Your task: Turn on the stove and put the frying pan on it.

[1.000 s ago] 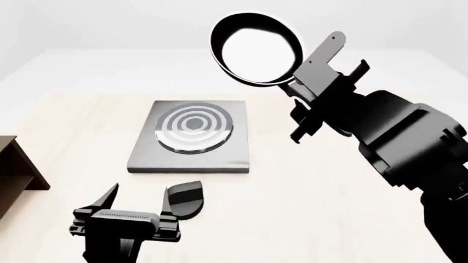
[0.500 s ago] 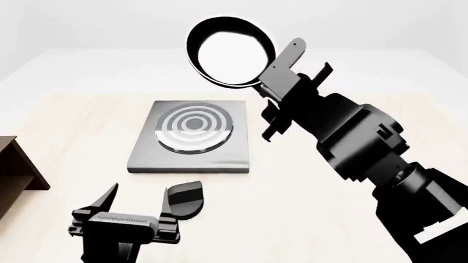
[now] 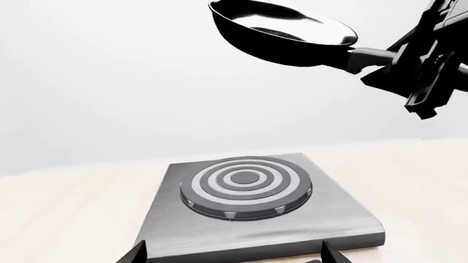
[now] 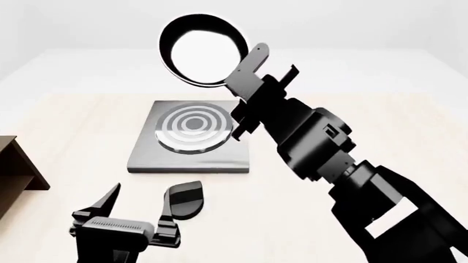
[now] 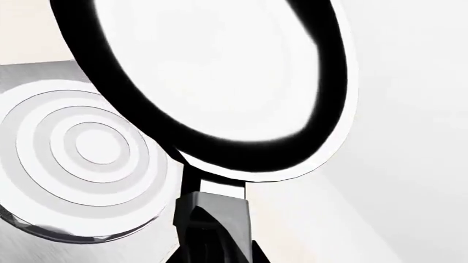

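Above stove (image 4: 192, 139), pan (image 4: 203, 49) handle (image 3: 363, 55) points rightward.

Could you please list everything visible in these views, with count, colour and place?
stove: one, grey plate with ringed burner, middle of the table.
knob: one, black, on the table in front of the stove, beside the left pincer.
pan: one, black, held in the air above the stove's far side.
shelf: one, dark brown, left edge.
table: one, pale wood.
left pincer: open, near the knob.
right pincer: shut on the pan's handle.
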Motion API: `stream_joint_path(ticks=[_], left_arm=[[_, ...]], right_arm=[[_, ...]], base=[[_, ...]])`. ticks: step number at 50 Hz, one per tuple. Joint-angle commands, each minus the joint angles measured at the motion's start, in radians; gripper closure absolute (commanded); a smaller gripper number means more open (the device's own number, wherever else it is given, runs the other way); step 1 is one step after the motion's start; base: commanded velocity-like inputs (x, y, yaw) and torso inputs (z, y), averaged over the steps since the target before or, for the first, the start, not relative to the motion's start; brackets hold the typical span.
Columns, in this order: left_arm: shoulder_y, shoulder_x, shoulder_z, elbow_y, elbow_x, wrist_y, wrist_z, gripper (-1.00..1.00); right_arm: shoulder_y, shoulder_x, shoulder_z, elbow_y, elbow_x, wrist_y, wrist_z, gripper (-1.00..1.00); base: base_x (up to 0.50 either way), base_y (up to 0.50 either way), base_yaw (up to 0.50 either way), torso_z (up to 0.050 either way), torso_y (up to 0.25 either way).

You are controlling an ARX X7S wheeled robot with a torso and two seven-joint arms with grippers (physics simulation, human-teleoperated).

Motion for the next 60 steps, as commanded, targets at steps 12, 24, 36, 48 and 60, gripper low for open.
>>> stream_joint_path(ticks=[12,24,36,48,60], left_arm=[[0.008,0.003,-0.014,-0.009,-0.033,0.047,0.010,-1.00],[0.011,-0.003,-0.015,-0.007,-0.029,0.061,0.009,-1.00],[0.006,-0.003,-0.015,-0.014,-0.043,0.047,0.004,-1.00],[0.006,-0.002,-0.009,-0.023,-0.043,0.052,0.005,-1.00],[0.010,-0.005,-0.013,-0.030,-0.042,0.058,-0.001,-1.00]], right_arm=[[0.050,-0.151,0.013,0.198,-0.084,-0.095,0.102,1.00],[0.081,-0.153,-0.077,0.235,0.016,-0.127,0.168,1.00],[0.087,-0.154,-0.121,0.234,0.053,-0.133,0.183,1.00],[0.123,-0.160,-0.247,0.257,0.171,-0.170,0.226,1.00],[0.171,-0.162,-0.491,0.315,0.388,-0.246,0.301,1.00]], base=[[0.00,0.00,0.00,0.001,0.002],[0.00,0.00,0.00,0.000,-0.157],[0.00,0.00,0.00,0.000,-0.208],[0.00,0.00,0.00,0.000,0.000],[0.00,0.00,0.00,0.000,0.001]])
